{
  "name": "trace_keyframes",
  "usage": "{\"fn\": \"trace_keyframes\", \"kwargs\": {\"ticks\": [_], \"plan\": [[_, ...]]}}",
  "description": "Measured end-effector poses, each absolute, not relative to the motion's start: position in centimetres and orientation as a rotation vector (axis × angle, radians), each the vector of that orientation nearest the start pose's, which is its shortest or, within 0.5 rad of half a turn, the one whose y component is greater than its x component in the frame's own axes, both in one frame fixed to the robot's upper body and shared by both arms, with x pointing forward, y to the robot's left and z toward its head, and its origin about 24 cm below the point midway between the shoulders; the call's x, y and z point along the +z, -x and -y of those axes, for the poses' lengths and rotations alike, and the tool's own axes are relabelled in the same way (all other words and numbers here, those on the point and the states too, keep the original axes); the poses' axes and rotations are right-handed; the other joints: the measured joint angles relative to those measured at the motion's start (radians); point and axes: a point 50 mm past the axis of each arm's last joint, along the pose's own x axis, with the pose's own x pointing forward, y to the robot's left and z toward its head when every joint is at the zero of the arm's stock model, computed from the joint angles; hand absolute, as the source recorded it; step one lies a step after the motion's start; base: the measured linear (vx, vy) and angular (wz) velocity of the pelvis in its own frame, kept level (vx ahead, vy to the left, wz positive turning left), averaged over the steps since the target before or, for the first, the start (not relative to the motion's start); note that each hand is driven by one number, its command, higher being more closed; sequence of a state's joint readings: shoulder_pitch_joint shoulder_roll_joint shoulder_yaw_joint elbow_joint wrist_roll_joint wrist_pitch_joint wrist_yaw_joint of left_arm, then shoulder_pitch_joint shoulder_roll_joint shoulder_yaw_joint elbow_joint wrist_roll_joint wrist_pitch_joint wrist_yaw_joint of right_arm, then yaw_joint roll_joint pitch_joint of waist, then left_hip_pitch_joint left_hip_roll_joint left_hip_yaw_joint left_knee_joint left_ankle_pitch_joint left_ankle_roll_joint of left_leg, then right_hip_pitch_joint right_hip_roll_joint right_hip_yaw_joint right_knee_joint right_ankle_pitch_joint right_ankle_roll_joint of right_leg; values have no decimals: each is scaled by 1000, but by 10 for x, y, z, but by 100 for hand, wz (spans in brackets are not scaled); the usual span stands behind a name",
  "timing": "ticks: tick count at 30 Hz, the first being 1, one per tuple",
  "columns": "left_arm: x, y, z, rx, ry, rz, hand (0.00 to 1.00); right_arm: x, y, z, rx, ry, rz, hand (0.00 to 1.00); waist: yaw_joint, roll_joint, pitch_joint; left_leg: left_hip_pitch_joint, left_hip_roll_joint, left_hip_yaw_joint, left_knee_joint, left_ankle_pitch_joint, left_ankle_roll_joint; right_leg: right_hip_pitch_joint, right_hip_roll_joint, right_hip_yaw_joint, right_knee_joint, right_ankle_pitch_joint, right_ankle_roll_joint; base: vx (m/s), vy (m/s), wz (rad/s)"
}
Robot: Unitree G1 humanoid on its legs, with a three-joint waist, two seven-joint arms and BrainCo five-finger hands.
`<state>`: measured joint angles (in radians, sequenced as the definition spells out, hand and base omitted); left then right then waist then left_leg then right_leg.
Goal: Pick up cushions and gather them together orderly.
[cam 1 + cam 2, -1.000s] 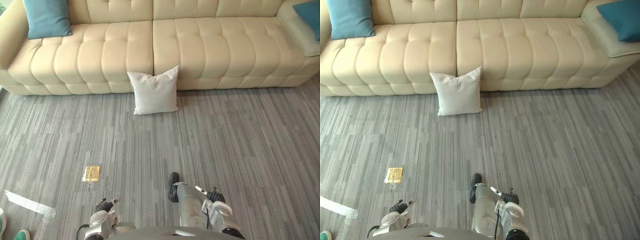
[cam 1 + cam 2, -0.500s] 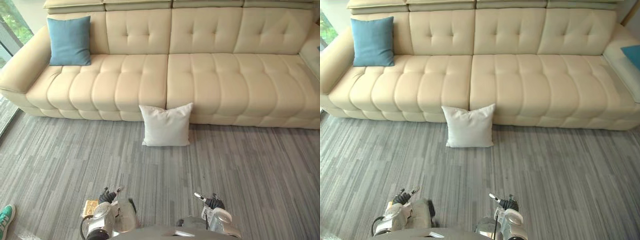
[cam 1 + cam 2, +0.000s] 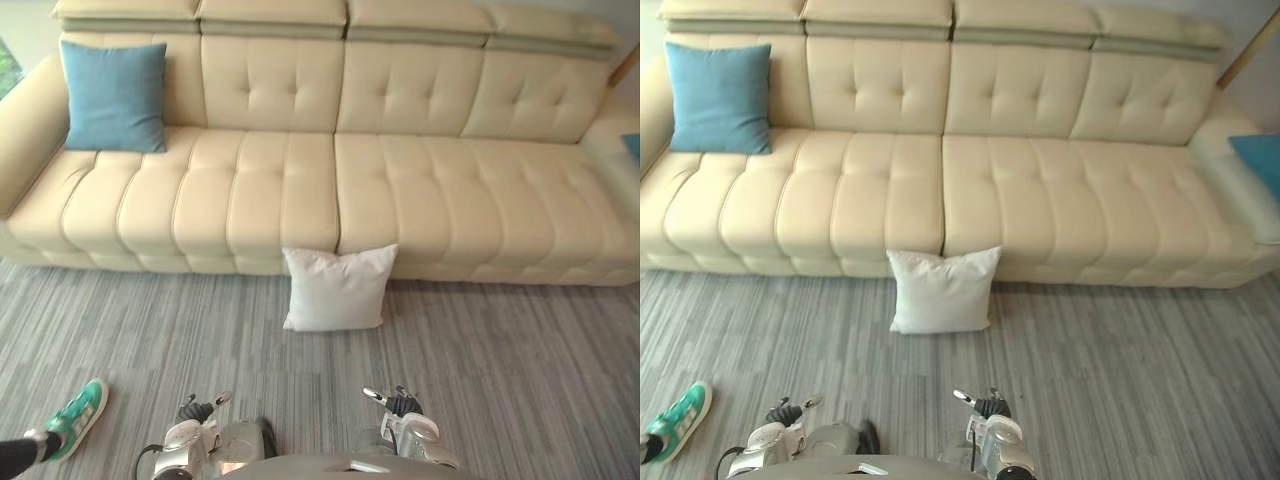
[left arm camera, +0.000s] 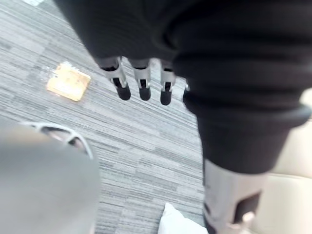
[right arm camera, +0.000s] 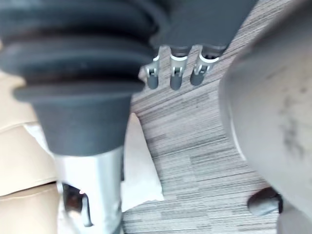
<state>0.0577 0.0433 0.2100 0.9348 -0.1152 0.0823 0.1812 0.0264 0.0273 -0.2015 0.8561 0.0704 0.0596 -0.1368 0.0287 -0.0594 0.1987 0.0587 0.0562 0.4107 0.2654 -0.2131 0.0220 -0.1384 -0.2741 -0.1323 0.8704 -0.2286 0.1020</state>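
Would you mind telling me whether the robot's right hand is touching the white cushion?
Apart. The right wrist view shows bare floor between the white cushion and the right hand, its fingers straight.

Camera tilted up, sofa (image 3: 330,190) and white cushion (image 3: 337,289) lower in view, a person's green shoe (image 3: 78,416) further into view at lower left

The left silver-grey arm (image 3: 192,448) hangs low at the robot's left side. The right silver-grey arm (image 3: 410,440) hangs in the same way at its right side, well apart from the other. The left hand (image 4: 143,84), silver-fingered and dark-tipped, reaches out past its dark ribbed wrist cover (image 4: 234,73). Its fingers (image 4: 165,90) are straight, side by side, and hold nothing. The right hand (image 5: 175,75) matches it, with its dark-tipped fingers (image 5: 199,73) straight in a row beside its own dark ribbed cover (image 5: 73,73), and it too is empty.
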Motion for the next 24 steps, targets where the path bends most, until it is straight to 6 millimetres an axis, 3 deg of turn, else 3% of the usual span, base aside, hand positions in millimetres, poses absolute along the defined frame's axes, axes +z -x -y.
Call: {"fn": "trace_keyframes", "kwargs": {"ticks": [2,4,5,6,7,8,9,10,11,12,13,15,16,18,20,21,22,24], "plan": [[-152,-115,-203,435,75,-1069,0,-141,-146,177,-332,-119,-947,0,-8,2,0,18,7,3,-25,4,-6,-34,22,-51,-49,-34,-14,150,-30,5],[-153,-113,-202,434,74,-1075,0,-140,-151,179,-331,-113,-938,0,-15,7,5,49,21,3,-52,7,-25,-84,66,-116,-231,-38,-32,199,-100,5],[-153,-115,-200,430,77,-1076,0,-138,-154,182,-332,-107,-930,0,-17,19,12,63,39,3,-58,2,-44,-105,99,-132,-357,-8,-52,326,-208,-1],[-154,-114,-197,423,81,-1089,0,-136,-157,185,-336,-98,-918,0,-24,39,26,88,70,0,-61,-11,-74,-113,140,-129,-531,83,-60,329,-222,0],[-154,-114,-197,422,81,-1089,0,-136,-158,186,-337,-97,-916,0,-26,41,27,93,74,0,-61,-15,-82,-112,144,-128,-561,104,-60,383,-273,3],[-155,-113,-196,421,80,-1093,0,-136,-157,187,-344,-101,-917,0,-30,40,30,122,87,-2,-62,-34,-114,-112,147,-115,-682,188,-54,283,-223,1],[-155,-113,-196,418,73,-1094,0,-136,-157,188,-348,-102,-916,0,-30,36,34,148,92,-4,-62,-60,-140,-107,142,-97,-717,266,-44,363,-331,3],[-156,-114,-193,406,74,-1099,0,-136,-156,190,-353,-102,-915,0,-32,35,29,179,102,-28,-74,-77,-159,-96,156,-99,-690,355,-66,290,-279,6],[-156,-115,-190,399,80,-1101,0,-136,-156,193,-360,-96,-915,0,-33,49,32,190,112,-34,-87,-80,-160,-103,167,-104,-659,333,-83,357,-309,11],[-157,-117,-183,379,95,-1106,0,-133,-157,200,-381,-91,-902,0,-38,83,30,200,126,-63,-112,-77,-149,-126,185,-110,-595,268,-80,350,-249,8],[-157,-118,-178,366,97,-1099,0,-131,-158,205,-401,-98,-885,0,-38,99,36,207,134,-95,-122,-57,-143,-149,195,-113,-535,220,-96,416,-297,2],[-157,-119,-174,358,104,-1102,0,-130,-159,206,-407,-98,-877,0,-40,104,39,213,152,-144,-106,-2,-161,-157,203,-128,-460,144,-110,362,-251,2],[-157,-119,-174,358,105,-1104,0,-130,-157,207,-409,-98,-879,0,-42,106,40,206,168,-168,-53,8,-158,-134,208,-140,-448,116,-112,369,-198,26],[-155,-123,-175,367,114,-1085,0,-131,-150,208,-415,-95,-883,0,-47,107,39,130,207,-232,176,51,-183,-64,206,-173,-439,76,-133,420,-181,38],[-153,-126,-176,386,134,-1065,0,-132,-147,208,-416,-93,-886,0,-39,108,37,37,235,-254,394,161,-196,-9,204,-178,-459,60,-142,340,-80,11],[-152,-126,-176,390,141,-1060,0,-132,-147,208,-417,-93,-886,0,-38,103,40,1,246,-249,466,161,-195,6,204,-178,-474,56,-143,274,-2,-2],[-151,-129,-178,405,159,-1047,0,-131,-147,209,-422,-93,-886,0,-40,111,38,-56,260,-227,564,116,-188,35,204,-177,-499,55,-142,201,20,-4],[-150,-131,-178,412,174,-1033,0,-132,-145,209,-428,-92,-895,0,-36,109,39,-103,263,-177,599,42,-169,85,202,-169,-539,60,-134,234,68,-6]]}}
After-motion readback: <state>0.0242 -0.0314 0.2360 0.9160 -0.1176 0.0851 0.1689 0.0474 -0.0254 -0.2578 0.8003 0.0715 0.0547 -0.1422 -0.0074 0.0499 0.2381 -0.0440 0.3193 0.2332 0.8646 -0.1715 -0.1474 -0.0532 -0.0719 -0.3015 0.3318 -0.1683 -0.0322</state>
